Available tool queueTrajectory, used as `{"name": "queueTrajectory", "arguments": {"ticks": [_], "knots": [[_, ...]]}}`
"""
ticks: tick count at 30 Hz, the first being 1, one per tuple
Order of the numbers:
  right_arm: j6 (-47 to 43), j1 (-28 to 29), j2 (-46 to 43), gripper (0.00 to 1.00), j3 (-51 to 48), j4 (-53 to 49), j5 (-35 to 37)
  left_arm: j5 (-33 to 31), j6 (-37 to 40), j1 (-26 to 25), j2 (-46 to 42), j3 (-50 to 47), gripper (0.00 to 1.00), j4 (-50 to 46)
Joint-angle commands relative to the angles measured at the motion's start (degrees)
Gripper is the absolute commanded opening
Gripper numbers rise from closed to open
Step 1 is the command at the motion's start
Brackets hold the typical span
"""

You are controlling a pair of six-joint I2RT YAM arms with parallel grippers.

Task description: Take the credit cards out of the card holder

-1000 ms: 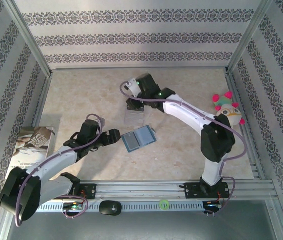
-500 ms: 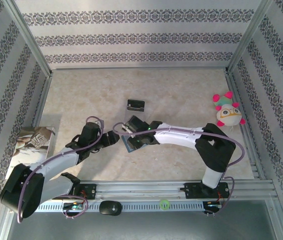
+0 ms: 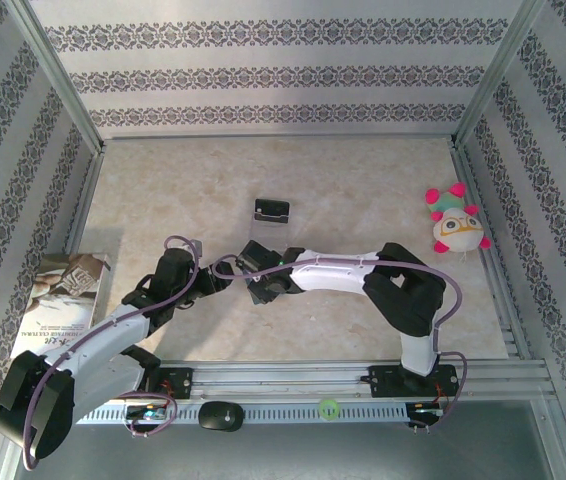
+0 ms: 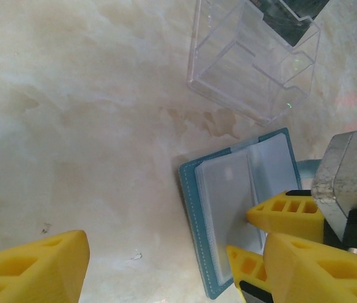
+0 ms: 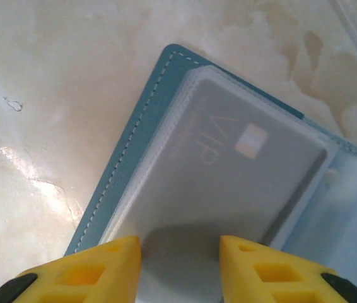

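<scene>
Card holder point(image 5: 128, 145) open flat, right fingers point(image 5: 84, 271) half-spread over its card point(image 5: 229, 164), left fingers point(image 4: 33, 268) wide, both empty.

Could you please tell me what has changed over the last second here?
The right claw swung back from the clear plastic stand to the open teal-blue card holder, its jaws apart above the clear card sleeve. The left claw drew back slightly, open. Stand and pink-and-white plush toy stayed put.
</scene>
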Motion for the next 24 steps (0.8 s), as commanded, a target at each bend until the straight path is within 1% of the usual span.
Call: {"name": "queueTrajectory", "arguments": {"ticks": [1,3,6,9,10,12,17,19,22,24], "knots": [[1.0,0.6,2.4,0.31,0.6,-2.8,1.9,0.5,1.0,-0.4,-0.4,-0.6,0.72,-0.8],[1.8,0.6,2.9,0.21,0.5,-3.0,1.5,1.1,1.3,-0.5,-0.2,-0.5,0.71,-0.7],[3.3,0.7,2.8,0.09,0.1,-2.7,1.5,2.1,1.8,-0.5,0.0,-0.4,0.70,-0.3],[5.5,0.3,0.6,0.02,-1.4,-0.5,0.5,3.1,1.7,-0.8,0.8,-0.4,0.70,1.0],[6.7,-0.2,-0.5,0.00,-2.2,0.8,-0.6,3.0,1.6,-1.2,1.5,-0.4,0.67,1.6],[9.6,-1.1,-2.4,0.00,-3.8,3.3,-2.8,3.1,1.2,-2.1,3.4,-0.1,0.61,3.0],[17.9,-3.1,-8.3,0.00,-8.9,9.2,-7.8,1.5,0.7,-5.7,8.5,2.0,0.35,7.2],[20.6,-3.6,-10.3,0.00,-11.1,10.6,-7.8,1.3,0.5,-7.3,10.7,3.5,0.32,8.9],[24.2,-4.6,-13.4,0.00,-14.8,13.3,-8.2,0.2,0.6,-10.2,14.3,6.2,0.32,10.5],[26.5,-5.8,-15.4,0.00,-17.3,15.9,-9.7,-0.5,0.5,-12.1,16.7,7.6,0.32,12.1]]}}
